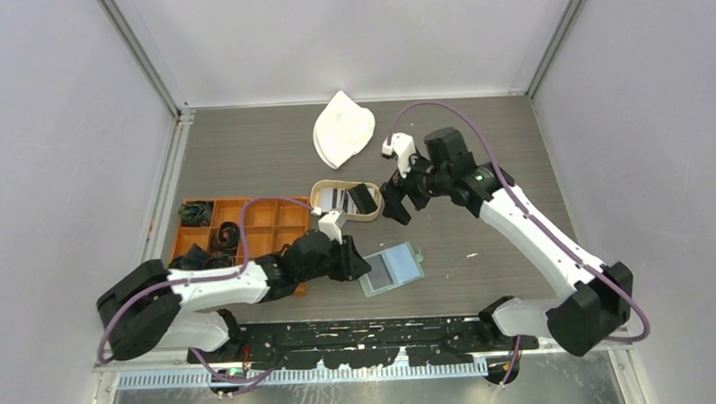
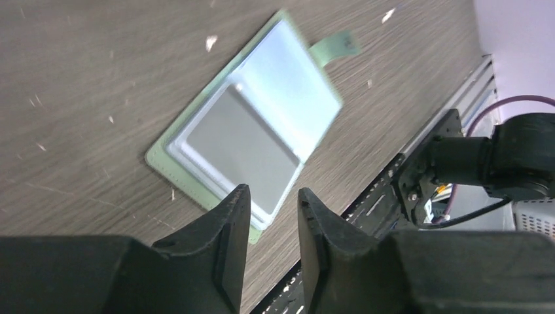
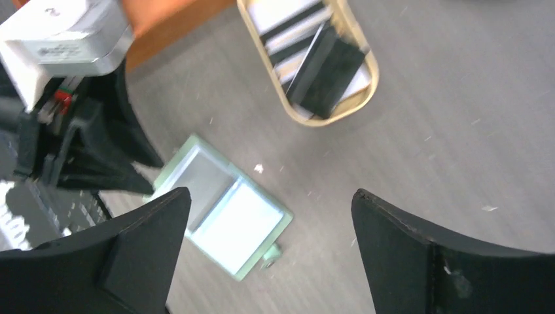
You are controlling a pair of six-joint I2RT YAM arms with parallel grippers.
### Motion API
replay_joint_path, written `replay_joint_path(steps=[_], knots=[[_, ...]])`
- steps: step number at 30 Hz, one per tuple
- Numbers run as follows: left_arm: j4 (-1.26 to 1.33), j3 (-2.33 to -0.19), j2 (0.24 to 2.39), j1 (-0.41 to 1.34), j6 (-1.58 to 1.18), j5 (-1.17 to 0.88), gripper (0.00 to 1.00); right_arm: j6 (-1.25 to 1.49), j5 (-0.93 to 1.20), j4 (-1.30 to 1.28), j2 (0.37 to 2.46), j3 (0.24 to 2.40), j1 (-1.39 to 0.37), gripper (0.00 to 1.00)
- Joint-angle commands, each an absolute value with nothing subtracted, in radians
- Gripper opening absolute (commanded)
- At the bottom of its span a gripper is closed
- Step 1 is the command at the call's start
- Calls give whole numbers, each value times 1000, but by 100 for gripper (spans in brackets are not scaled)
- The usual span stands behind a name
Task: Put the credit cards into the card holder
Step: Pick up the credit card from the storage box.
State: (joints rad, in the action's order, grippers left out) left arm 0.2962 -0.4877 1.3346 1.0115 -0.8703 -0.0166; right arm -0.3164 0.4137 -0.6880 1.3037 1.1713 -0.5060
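The sage-green card holder (image 1: pixel 392 269) lies open on the table, clear pockets up, snap tab at its far right. It also shows in the left wrist view (image 2: pixel 255 131) and the right wrist view (image 3: pixel 222 209). One pocket looks grey, the other pale. The credit cards sit in the oval wooden tray (image 1: pixel 322 187): a black card (image 1: pixel 365 198) leaning over striped white ones (image 1: pixel 334 199), also seen in the right wrist view (image 3: pixel 327 69). My left gripper (image 1: pixel 361 263) (image 2: pixel 271 196) is narrowly open and empty at the holder's left edge. My right gripper (image 1: pixel 400 209) (image 3: pixel 271 196) is wide open and empty, raised to the right of the tray.
An orange compartmented tray (image 1: pixel 247 226) with dark small parts stands at the left, behind my left arm. A white cloth item (image 1: pixel 343 131) lies at the back. The arms' base rail (image 1: pixel 368 336) runs along the near edge.
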Motion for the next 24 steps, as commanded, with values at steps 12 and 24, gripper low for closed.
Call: replay_joint_path(steps=[12,24], knots=[[319,-496,1041,864,-617,80,71,-88,663,-587,1720,1507,-437,73],[536,-574,1305,688,-664,-33,52,-56,559,-672,2009,1691,-433,55]])
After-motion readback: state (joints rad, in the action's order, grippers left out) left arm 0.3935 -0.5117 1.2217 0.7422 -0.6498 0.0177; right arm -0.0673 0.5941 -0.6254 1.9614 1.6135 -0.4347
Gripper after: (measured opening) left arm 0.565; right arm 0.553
